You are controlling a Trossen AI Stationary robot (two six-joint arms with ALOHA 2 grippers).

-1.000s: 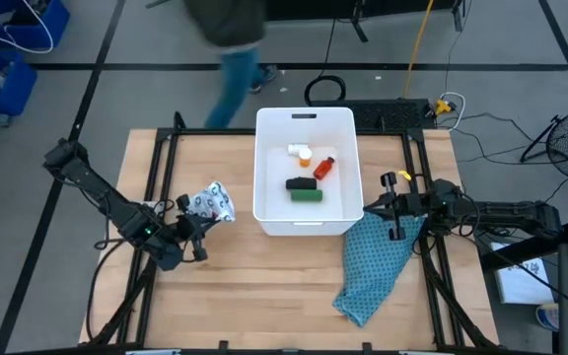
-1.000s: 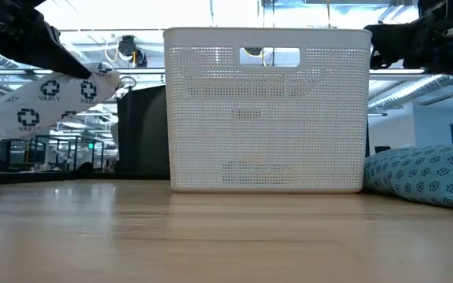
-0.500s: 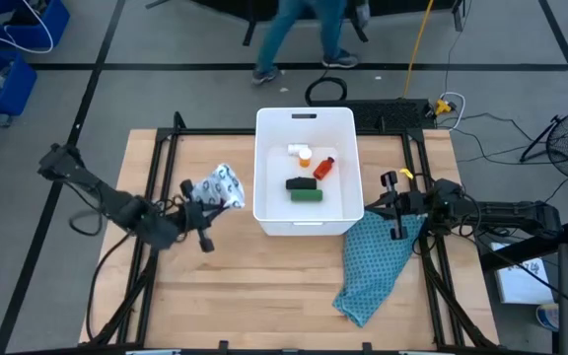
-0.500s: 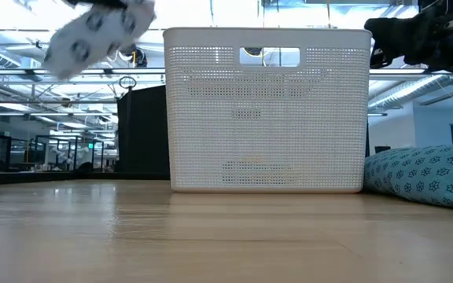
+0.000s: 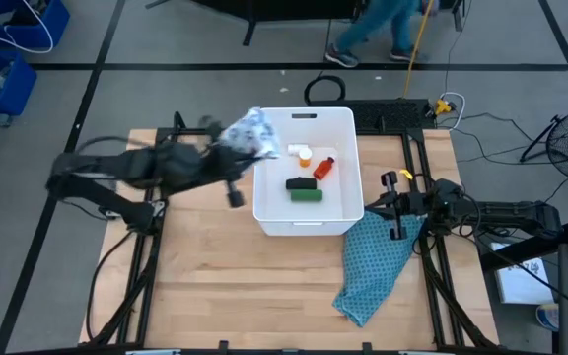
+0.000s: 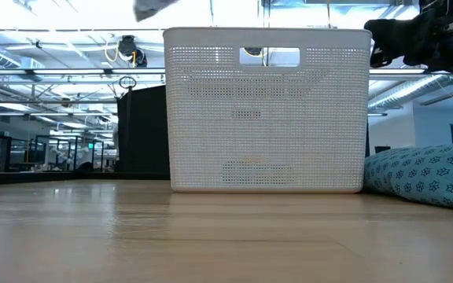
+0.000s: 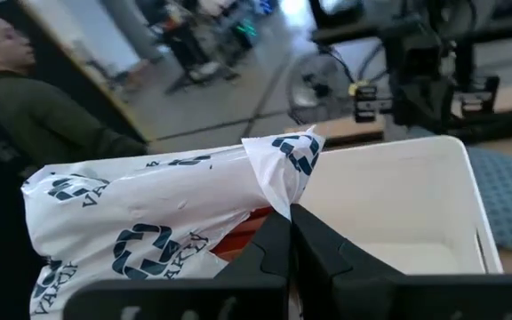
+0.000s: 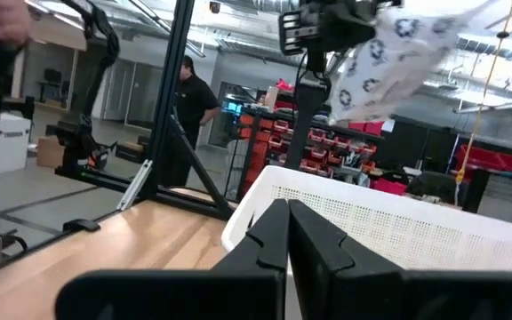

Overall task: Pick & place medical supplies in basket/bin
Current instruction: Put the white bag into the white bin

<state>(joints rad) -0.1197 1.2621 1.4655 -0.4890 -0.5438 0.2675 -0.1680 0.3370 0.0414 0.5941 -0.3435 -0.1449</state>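
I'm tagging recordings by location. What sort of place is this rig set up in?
Probably an industrial lab or workshop. The right wrist view shows red parts bins on shelving, with metal framing and ceiling trusses; the high view shows loose cables on a taped concrete floor around the wooden table.

The table (image 5: pixel 225 276) is made of light wood boards. It has a black metal frame (image 5: pixel 166 138) along its edges.

A big white bin (image 5: pixel 264 187) sits on the table, up toward the 12 o'clock side and a bit past the middle. Its dark handle slot points to 12 o'clock. From the low view the bin's wall (image 6: pixel 266 118) is full of tiny holes, and it stands flat on the wood.

A teal cloth with a small flower pattern (image 5: pixel 373 266) lies on the table at about 4 o'clock. It is bunched up. Its top corner touches the bin's corner. In the low view the cloth (image 6: pixel 423 177) makes a soft lump just beside the bin.
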